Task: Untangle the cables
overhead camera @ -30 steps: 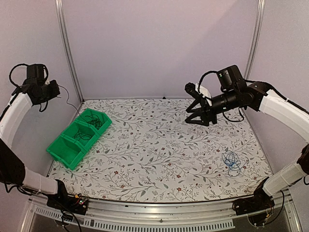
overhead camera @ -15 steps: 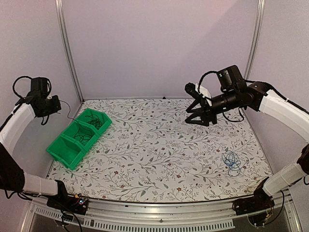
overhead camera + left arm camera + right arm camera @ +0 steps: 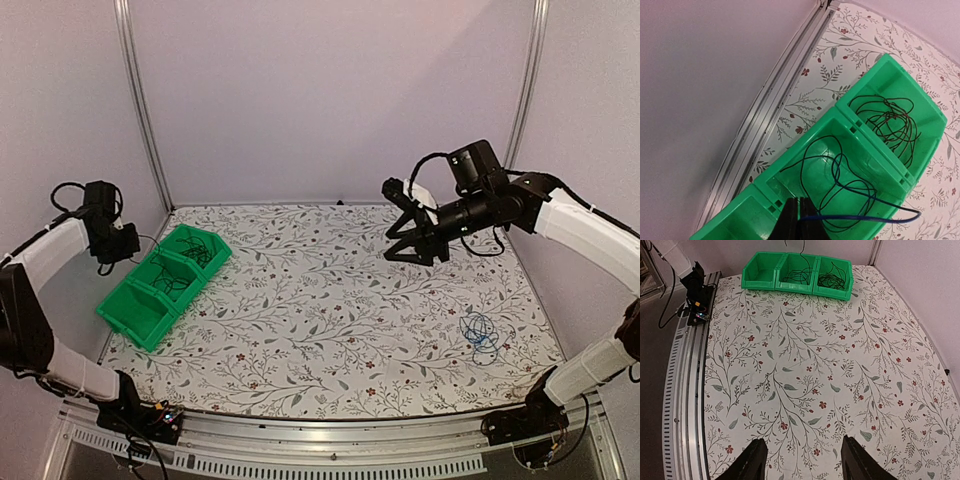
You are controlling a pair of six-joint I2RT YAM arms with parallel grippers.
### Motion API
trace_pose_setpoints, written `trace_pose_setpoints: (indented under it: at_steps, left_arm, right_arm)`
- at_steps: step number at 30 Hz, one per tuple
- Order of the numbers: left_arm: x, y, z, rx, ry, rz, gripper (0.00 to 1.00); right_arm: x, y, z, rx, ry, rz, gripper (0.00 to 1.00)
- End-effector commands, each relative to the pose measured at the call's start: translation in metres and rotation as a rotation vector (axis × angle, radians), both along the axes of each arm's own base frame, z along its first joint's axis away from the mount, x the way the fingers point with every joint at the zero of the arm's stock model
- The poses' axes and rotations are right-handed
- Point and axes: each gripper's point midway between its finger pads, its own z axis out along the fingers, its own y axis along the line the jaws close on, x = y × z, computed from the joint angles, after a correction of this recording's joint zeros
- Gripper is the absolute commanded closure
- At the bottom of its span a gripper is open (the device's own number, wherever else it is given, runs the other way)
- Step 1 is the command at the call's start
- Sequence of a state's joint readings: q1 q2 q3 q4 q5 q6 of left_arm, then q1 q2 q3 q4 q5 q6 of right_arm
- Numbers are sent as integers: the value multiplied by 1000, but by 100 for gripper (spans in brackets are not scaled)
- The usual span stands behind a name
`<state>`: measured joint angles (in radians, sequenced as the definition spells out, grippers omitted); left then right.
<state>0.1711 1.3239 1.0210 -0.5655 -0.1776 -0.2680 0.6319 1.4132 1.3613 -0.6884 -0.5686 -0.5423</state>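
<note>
Nearest, toward the right edge of the flower-printed table, a loose blue cable is lying in a small scribble of overlapping loops, well apart from the bin. Farther in on the left, a green bin of three compartments is sitting slantwise along the table's edge. Its middle compartment is holding a black cable in wide, slack loops. The far compartment is holding dark cables, black with a brownish strand, wound into a tighter nest. The left gripper is hanging just above the bin with its fingers pressed together, pinching a thin blue strand. This strand is running out sideways from the fingertips, bending back near the bin's rim and dropping into the middle compartment among the black loops. Farthest back on the right, the right gripper is hovering well above the table with its fingers spread wide, carrying nothing and well apart from every cable.
</note>
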Motion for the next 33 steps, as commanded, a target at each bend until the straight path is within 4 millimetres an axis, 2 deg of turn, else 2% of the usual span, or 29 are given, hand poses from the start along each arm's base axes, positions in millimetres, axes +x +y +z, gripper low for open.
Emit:
trace_pose_setpoints:
  at_steps: [1, 7, 17, 20, 25, 29, 33]
  left_arm:
    - [3, -12, -28, -95, 19, -22, 100]
    - [2, -23, -64, -162, 81, -42, 100]
    - [14, -23, -87, -170, 119, -45, 100]
    - [18, -22, -91, -166, 134, -46, 93]
    - [18, -21, -89, -162, 162, -51, 80]
    - [11, -18, -73, -123, 189, -64, 74]
    - [-3, -3, -51, -4, 214, -65, 72]
  right_arm:
    - [0, -5, 0, -9, -26, -9, 45]
    - [1, -6, -2, -17, -29, -13, 45]
    - [2, -6, -8, -31, -23, -15, 45]
    - [3, -6, -11, -38, -23, -17, 45]
    - [4, -9, -14, -56, -28, -22, 45]
    - [7, -19, -19, -120, -70, -37, 44]
    - [8, -29, -26, -205, -93, -27, 43]
